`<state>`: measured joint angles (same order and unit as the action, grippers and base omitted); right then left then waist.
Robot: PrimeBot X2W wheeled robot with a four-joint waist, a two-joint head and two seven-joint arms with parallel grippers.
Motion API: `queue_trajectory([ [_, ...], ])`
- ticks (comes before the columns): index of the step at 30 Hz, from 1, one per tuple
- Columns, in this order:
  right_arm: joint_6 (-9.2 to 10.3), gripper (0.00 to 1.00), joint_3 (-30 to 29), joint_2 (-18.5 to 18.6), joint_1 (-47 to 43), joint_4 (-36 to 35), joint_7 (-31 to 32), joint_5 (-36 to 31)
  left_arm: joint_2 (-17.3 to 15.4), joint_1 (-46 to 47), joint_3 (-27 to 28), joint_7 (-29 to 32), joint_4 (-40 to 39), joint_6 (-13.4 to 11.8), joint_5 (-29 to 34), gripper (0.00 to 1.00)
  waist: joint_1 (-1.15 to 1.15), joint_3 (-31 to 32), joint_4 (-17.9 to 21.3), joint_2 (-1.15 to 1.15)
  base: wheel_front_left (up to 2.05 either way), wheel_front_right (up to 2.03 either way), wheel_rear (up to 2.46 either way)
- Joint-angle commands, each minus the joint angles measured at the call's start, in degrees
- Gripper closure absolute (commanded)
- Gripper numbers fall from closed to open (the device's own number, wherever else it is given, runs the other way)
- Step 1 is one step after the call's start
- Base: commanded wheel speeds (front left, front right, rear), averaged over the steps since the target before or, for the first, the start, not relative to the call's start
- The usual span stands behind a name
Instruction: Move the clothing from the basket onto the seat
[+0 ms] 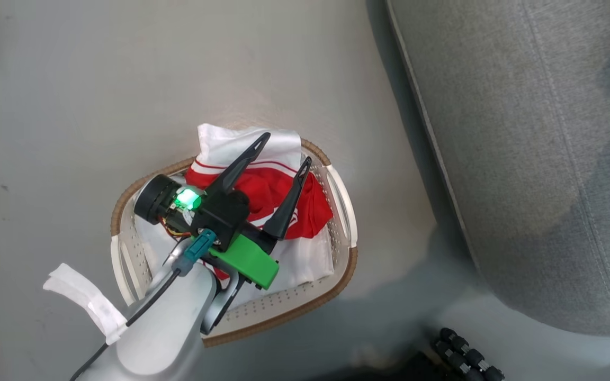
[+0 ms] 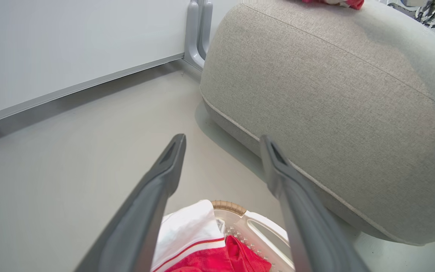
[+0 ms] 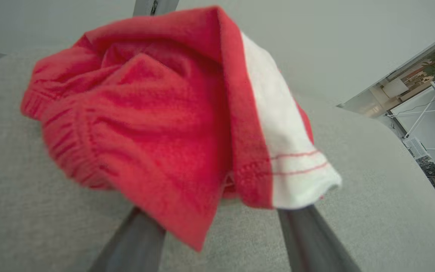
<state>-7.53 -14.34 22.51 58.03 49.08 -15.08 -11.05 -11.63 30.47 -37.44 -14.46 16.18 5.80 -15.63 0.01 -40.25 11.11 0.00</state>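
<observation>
The basket [image 1: 284,312] stands on the floor left of the big grey seat [image 1: 538,159]. Red and white clothing [image 1: 268,190] lies in it on a white liner. My left gripper [image 1: 288,148] hovers open just above that pile, nothing between its fingers. In the left wrist view the same gripper [image 2: 223,139] points past the basket [image 2: 263,226] and clothing [image 2: 210,260] toward the seat [image 2: 334,94]. In the right wrist view a red garment with a white panel [image 3: 157,124] lies bunched on the seat [image 3: 372,189], draped over my right gripper [image 3: 221,196]; its fingers stand apart, tips hidden under the cloth.
Bare grey floor surrounds the basket. A white wall panel [image 2: 70,49] with a grey post [image 2: 196,30] stands behind the seat. Black ribbed parts [image 1: 469,354] sit at the bottom right near the seat's edge. A bit of red cloth [image 2: 338,3] shows on the seat's top.
</observation>
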Motion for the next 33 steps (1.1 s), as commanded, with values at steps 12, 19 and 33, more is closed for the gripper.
queue_trajectory([
  [12,0.08,0.0,4.33,-0.9,-12.15,-1.48,-0.13,2.83,2.69,-4.43,4.08,-0.78,3.43,-1.02,-2.74,0.0,-0.01,15.03,-1.86,0.0,0.0,0.0,0.0],
  [19,0.08,0.0,6.45,0.02,-15.31,-1.18,-0.12,3.95,4.74,-9.29,8.24,-0.76,4.1,-0.36,-3.72,0.0,-0.01,24.96,-4.78,0.0,0.0,0.0,0.0],
  [33,0.08,0.0,5.92,-10.92,-24.98,-10.8,-0.13,7.9,6.78,-20.47,21.14,-0.76,4.94,-0.8,-4.27,0.0,-0.01,36.28,-10.98,0.0,0.0,0.0,0.0],
])
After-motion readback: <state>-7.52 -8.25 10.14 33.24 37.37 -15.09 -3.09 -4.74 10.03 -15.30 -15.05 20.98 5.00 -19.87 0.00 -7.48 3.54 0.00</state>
